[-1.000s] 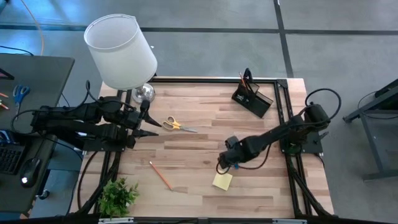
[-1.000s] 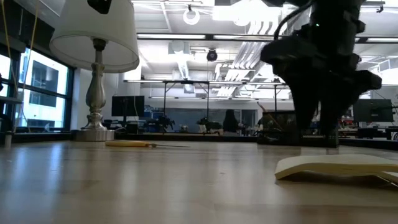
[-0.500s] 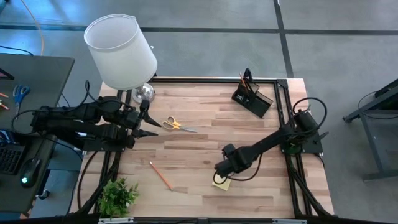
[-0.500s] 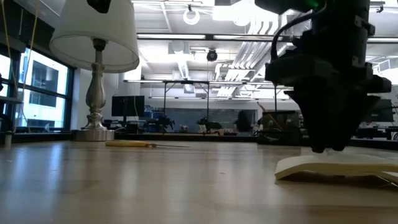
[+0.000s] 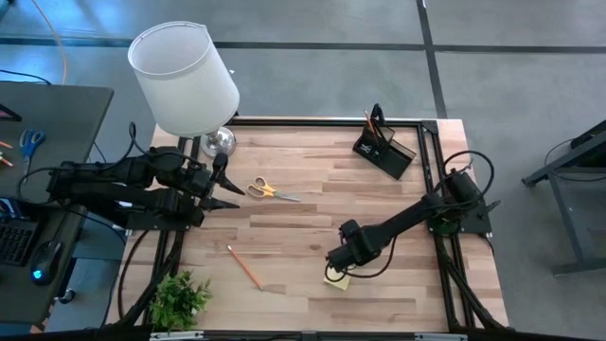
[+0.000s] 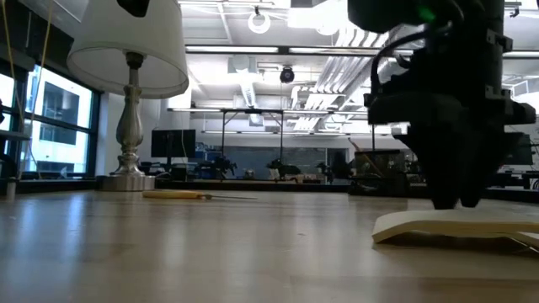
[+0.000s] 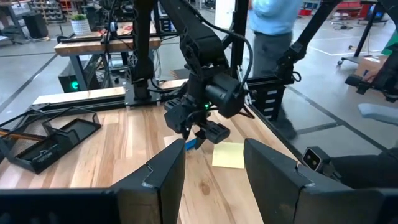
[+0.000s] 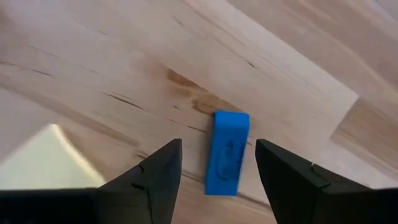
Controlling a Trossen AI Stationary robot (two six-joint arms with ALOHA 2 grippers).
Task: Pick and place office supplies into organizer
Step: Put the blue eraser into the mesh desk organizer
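A small blue eraser (image 8: 227, 152) lies flat on the wooden table, just beside the yellow sticky-note pad (image 5: 338, 279). My right gripper (image 8: 217, 146) points down over the eraser, open, one finger on each side and a gap to both. Yellow-handled scissors (image 5: 269, 189) and an orange pencil (image 5: 244, 266) lie on the table's left half. The black organizer (image 5: 385, 150) stands at the far right with pens in it. My left gripper (image 5: 230, 192) waits open by the left edge, above the table.
A lamp with a white shade (image 5: 185, 76) stands at the far left corner. A small green plant (image 5: 180, 298) sits at the near left corner. Bare wood lies between the scissors and the organizer. A person stands beyond the table in the left wrist view.
My right gripper has come down and toward the table's near edge, from beside the sticky-note pad to low over its far edge, tipping to point more steeply down. Its fingers stay open. It has kept moving for the last half second.
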